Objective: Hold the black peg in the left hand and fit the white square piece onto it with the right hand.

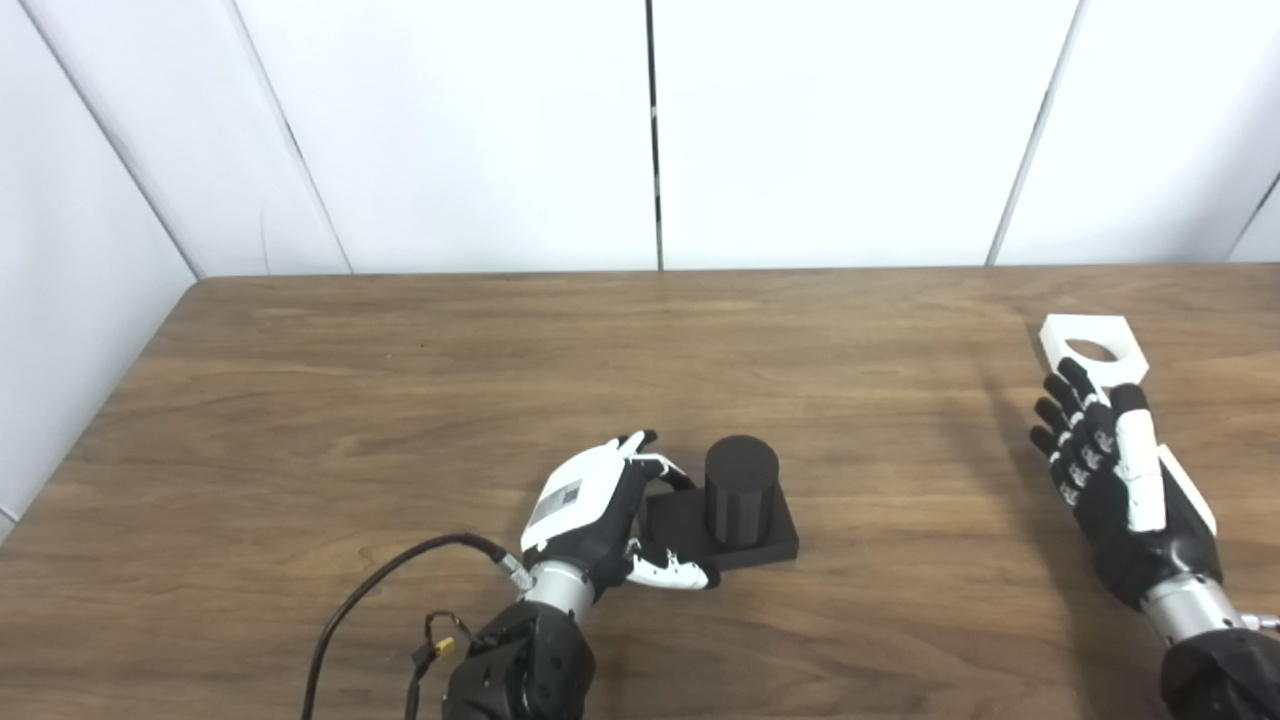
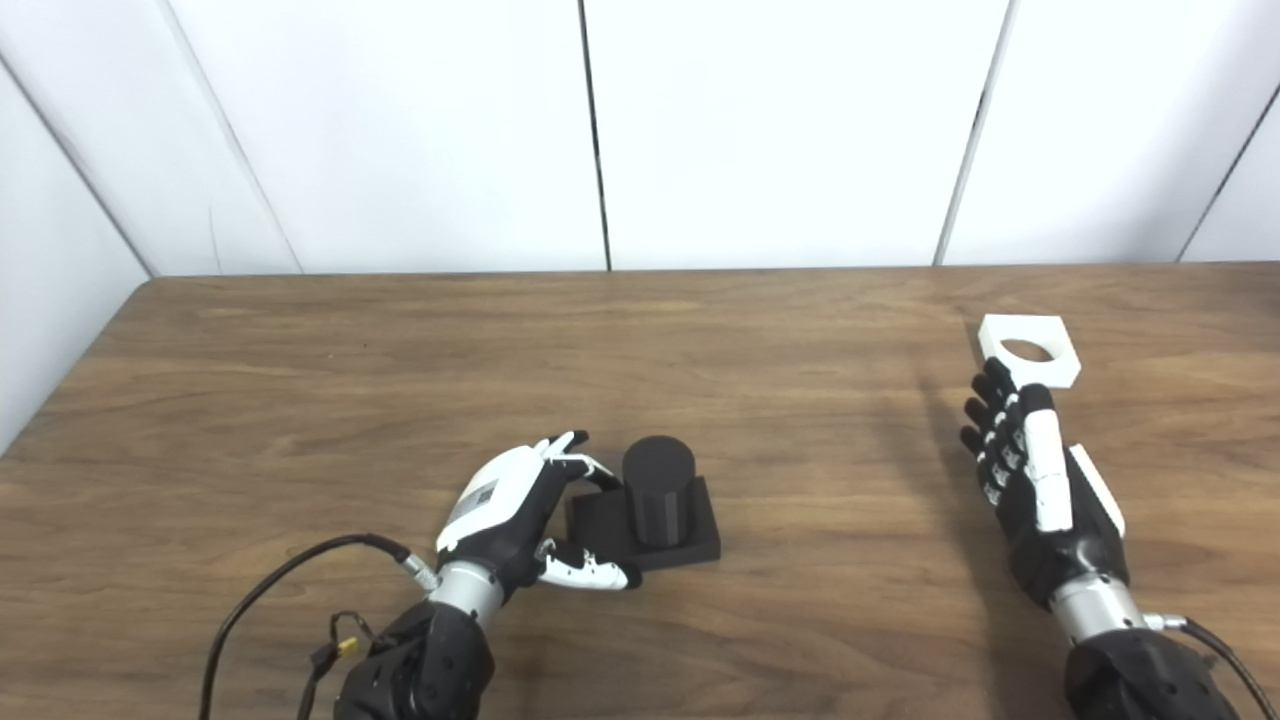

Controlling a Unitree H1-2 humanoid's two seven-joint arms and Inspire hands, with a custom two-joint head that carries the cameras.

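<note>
1. The black peg (image 1: 741,489) stands upright on its flat, square black base (image 1: 770,540), near the front middle of the wooden desk (image 1: 400,380). It is a short, thick cylinder, and the base lies flat on the desk.

2. The left hand (image 1: 600,515) is at the left side of the base. Its fingers (image 1: 640,445) curl toward the far left corner of the base, and its thumb (image 1: 675,572) lies along the near left edge. The hand looks cupped about that side of the base, but whether it truly grips it I cannot tell. It does not touch the cylinder itself.

3. A dark cable (image 1: 380,590) loops over the desk from the left wrist, beside a small yellow connector (image 1: 441,651).

4. The white square piece (image 2: 1028,350) lies flat on the desk at the far right, well apart from the peg. It has cut corners and a round hole through its middle.

5. The right hand (image 2: 1035,490) is just on the near side of the white piece, palm turned toward the left, fingers stretched out and apart, holding nothing. Its fingertips (image 2: 990,372) reach up to the near edge of the piece; whether they touch it I cannot tell.

6. White wall panels (image 1: 800,130) with dark seams stand behind the desk.
</note>
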